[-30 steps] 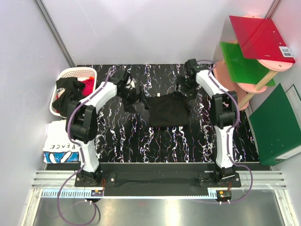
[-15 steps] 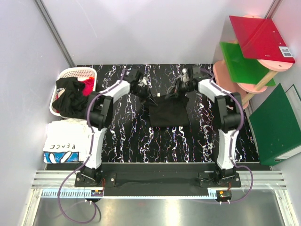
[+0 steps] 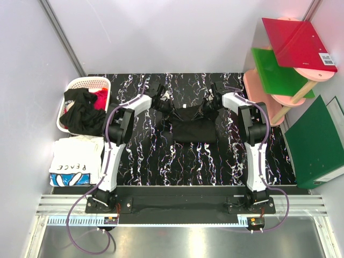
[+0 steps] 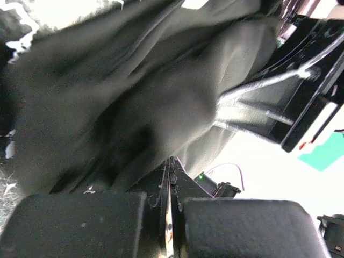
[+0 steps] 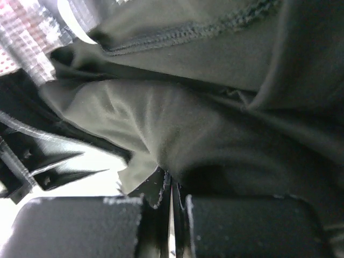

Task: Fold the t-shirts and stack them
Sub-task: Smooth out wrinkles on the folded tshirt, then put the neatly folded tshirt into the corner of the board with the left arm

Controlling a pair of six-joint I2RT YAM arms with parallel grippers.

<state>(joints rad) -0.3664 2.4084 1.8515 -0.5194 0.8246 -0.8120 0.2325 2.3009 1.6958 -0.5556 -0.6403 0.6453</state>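
Observation:
A black t-shirt (image 3: 193,130) lies partly folded in the middle of the black marbled table (image 3: 161,161). My left gripper (image 3: 173,111) and my right gripper (image 3: 204,113) are shut, with their tips close together over its middle. In the left wrist view the left gripper (image 4: 171,164) pinches dark cloth (image 4: 134,97) that fills the frame. The right wrist view shows the right gripper (image 5: 171,177) pinching a fold of the same shirt (image 5: 215,134), with a stitched hem above. A white t-shirt lettered "PEACE" (image 3: 72,161) lies folded at the left.
A white slatted basket (image 3: 80,83) at the far left holds black shirts (image 3: 80,110) and a red one (image 3: 100,98). Right of the table stand a red folder (image 3: 298,43), a green folder (image 3: 277,72), a dark green one (image 3: 317,142) and a pink stand (image 3: 262,88).
Both grippers have gone from open to shut on the shirt. They have drawn closer together over its middle, and the shirt looks a little shorter front to back.

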